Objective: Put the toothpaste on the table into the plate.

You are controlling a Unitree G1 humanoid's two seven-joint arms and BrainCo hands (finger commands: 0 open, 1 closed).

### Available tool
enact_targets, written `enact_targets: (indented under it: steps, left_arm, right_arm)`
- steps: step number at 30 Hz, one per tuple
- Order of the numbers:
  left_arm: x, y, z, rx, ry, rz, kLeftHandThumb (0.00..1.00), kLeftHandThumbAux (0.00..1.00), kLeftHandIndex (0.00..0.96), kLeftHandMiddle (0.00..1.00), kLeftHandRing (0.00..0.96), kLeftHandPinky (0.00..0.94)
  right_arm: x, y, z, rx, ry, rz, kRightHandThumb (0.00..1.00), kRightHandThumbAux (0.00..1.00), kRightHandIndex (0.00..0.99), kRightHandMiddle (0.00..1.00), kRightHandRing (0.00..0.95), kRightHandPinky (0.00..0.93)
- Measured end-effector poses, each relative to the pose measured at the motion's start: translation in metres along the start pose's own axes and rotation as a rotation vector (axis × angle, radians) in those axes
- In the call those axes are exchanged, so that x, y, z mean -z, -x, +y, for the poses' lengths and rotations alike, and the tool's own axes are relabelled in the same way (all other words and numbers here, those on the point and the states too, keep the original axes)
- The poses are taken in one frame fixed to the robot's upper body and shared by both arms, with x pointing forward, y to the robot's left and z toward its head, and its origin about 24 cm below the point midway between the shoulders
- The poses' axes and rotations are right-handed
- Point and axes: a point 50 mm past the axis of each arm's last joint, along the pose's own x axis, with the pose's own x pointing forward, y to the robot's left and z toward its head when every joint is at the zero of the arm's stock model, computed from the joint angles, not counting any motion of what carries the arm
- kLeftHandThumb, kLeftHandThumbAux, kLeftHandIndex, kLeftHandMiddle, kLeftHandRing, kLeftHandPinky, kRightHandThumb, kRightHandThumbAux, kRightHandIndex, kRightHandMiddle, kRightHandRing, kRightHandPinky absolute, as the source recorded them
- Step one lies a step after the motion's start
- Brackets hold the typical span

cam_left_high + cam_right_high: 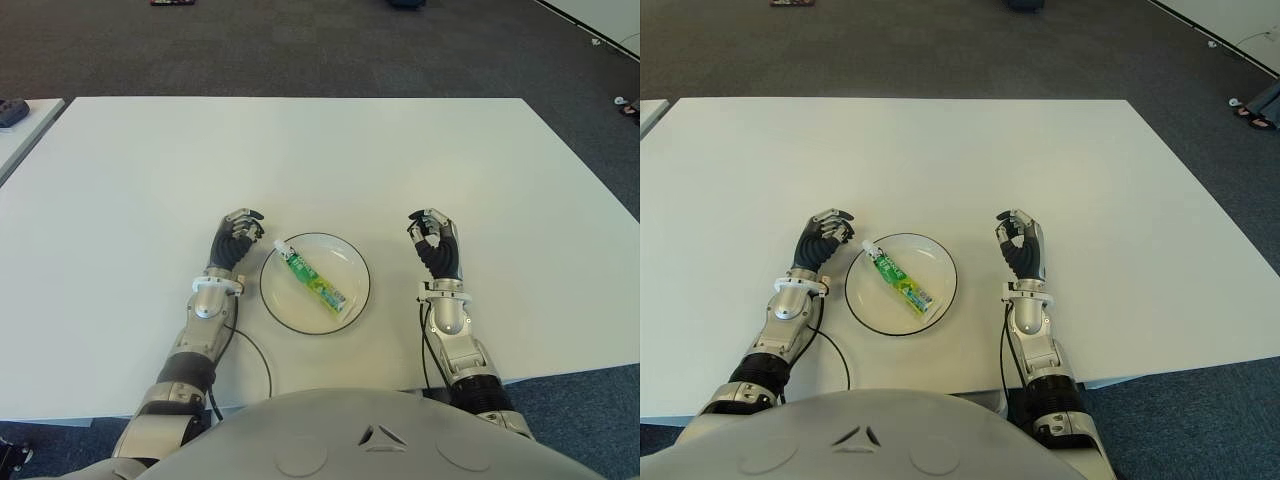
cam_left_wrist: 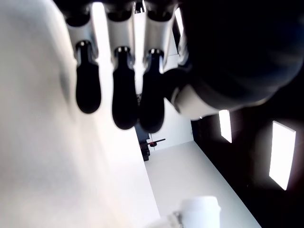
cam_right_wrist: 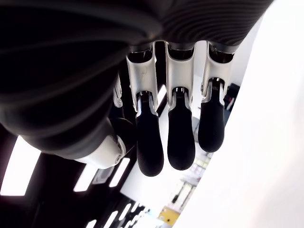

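Nearest to you, both forearms are reaching forward from the torso across the white surface (image 1: pixel 120 180), one on each side of the plate (image 1: pixel 352 262). Your left hand (image 1: pixel 236 240) is sitting just beside the plate's left rim, with its fingers (image 2: pixel 126 102) curling down and inward toward the palm and holding nothing; in the left wrist view the dark fingertips are hanging together over bare white surface. Your right hand (image 1: pixel 437 243) is showing to the right of the plate, a little apart from the rim, knuckles outward and fingers (image 3: pixel 180 137) bending toward the palm, thumb tucking near them, and it too is gripping nothing. Neither hand is actually touching the surface.

Between the two hands, the toothpaste (image 1: pixel 316 284) is lying flat inside the plate, so the tube is already in the dish. Its long axis is running diagonally: the white cap end is pointing away from you and toward your left hand, reaching the plate's far-left rim, while the flat crimped end is pointing toward you and to the right, near the plate's near-right edge. The green printed face is looking upward.

Farther out, the white surface is stretching on toward the dark carpet (image 1: pixel 300 50)
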Motion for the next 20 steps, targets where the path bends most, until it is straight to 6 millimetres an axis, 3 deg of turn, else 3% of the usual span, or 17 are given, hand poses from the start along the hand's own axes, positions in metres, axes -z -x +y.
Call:
enact_targets:
  steps: [10,20]
  left_arm:
    - [0.0013,0.0007,0.0030,-0.050,0.010,0.002,0.698,0.720,0.434,0.616,0.616,0.606]
    - [0.0016,-0.0004,0.0069,-0.084,0.034,-0.007,0.698,0.719,0.434,0.603,0.602,0.569]
  right_arm:
    - [-0.0044,-0.0013,0.0016,-0.003,-0.007,-0.021,0.697,0.734,0.428,0.626,0.621,0.579]
    - [-0.0052,-0.0033,0.0023,-0.011,-0.017,-0.022,0.699,0.733,0.428,0.606,0.598,0.572]
